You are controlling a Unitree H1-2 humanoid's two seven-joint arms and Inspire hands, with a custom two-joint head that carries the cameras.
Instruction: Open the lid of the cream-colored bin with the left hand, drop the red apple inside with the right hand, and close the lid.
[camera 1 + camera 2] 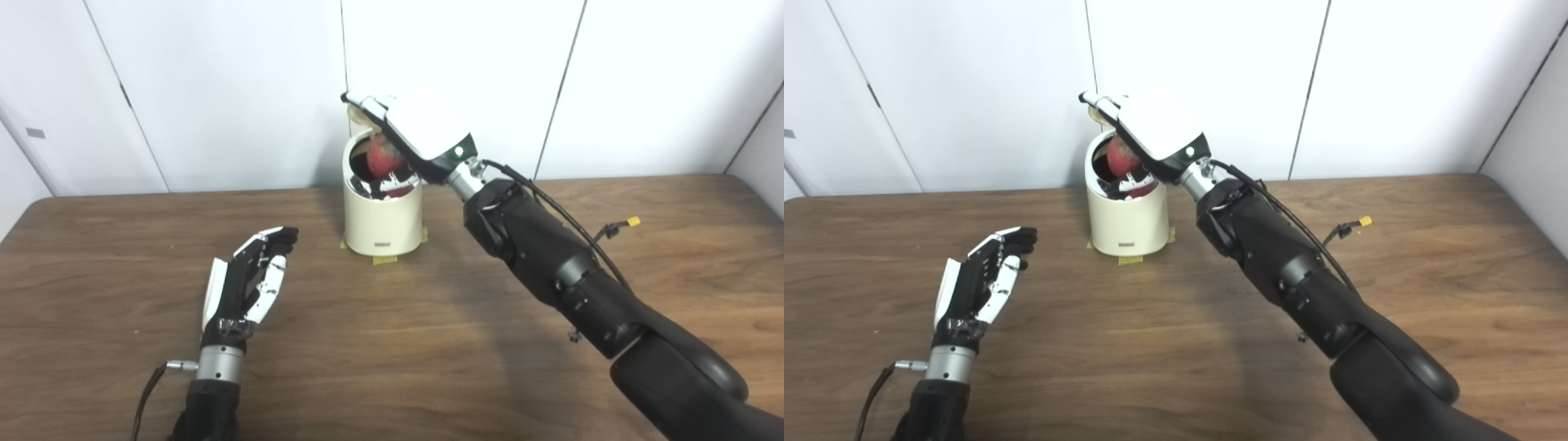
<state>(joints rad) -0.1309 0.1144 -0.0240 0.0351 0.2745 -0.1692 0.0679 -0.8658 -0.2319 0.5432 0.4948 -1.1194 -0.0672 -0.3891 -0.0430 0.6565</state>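
The cream-colored bin (383, 223) stands upright at the back middle of the wooden table (392, 343), held down by tape at its base. Its lid (355, 113) stands raised behind the opening. My right hand (422, 138) reaches over the bin's mouth and is shut on the red apple (384, 156), which sits at the rim, partly inside. My left hand (254, 278) is part shut and empty, resting low over the table to the front left of the bin, well apart from it. The same scene shows in the right eye view, with the bin (1127, 220) and the apple (1123, 158).
White wall panels (245, 92) stand right behind the bin. A loose cable with a yellow plug (633, 221) hangs off my right forearm. Yellow tape (384, 260) marks the bin's base.
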